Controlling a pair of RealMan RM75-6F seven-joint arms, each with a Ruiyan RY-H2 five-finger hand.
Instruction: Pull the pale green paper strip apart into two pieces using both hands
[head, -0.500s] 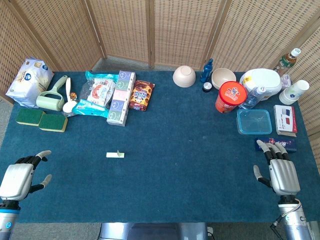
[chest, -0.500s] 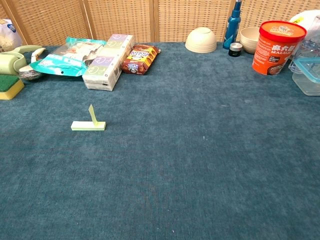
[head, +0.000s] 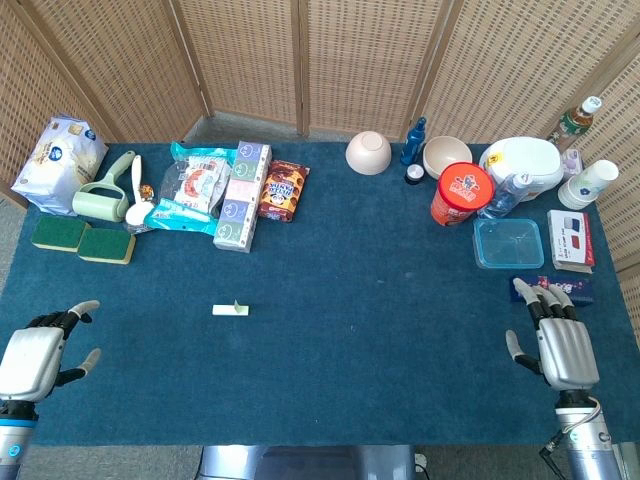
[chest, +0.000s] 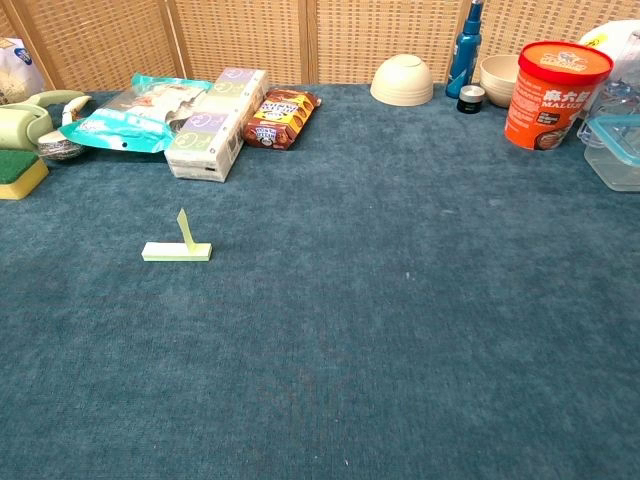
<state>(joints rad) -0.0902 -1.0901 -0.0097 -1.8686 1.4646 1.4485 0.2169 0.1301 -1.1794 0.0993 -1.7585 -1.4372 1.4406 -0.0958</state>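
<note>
The pale green paper strip (head: 229, 310) lies flat on the blue cloth left of centre, with a short flap sticking upright at its right end; the chest view shows the paper strip (chest: 177, 251) at mid-left. My left hand (head: 35, 355) hovers at the front left corner, fingers apart and holding nothing, well left of the strip. My right hand (head: 556, 340) hovers near the front right edge, fingers extended and holding nothing, far from the strip. Neither hand appears in the chest view.
At the back left are sponges (head: 82, 239), a lint roller (head: 104, 192), snack packets (head: 190, 186) and a tissue box (head: 242, 194). Bowls (head: 368, 152), a red cup (head: 461, 192), a clear tub (head: 508, 243) and small boxes (head: 570, 240) crowd the back right.
</note>
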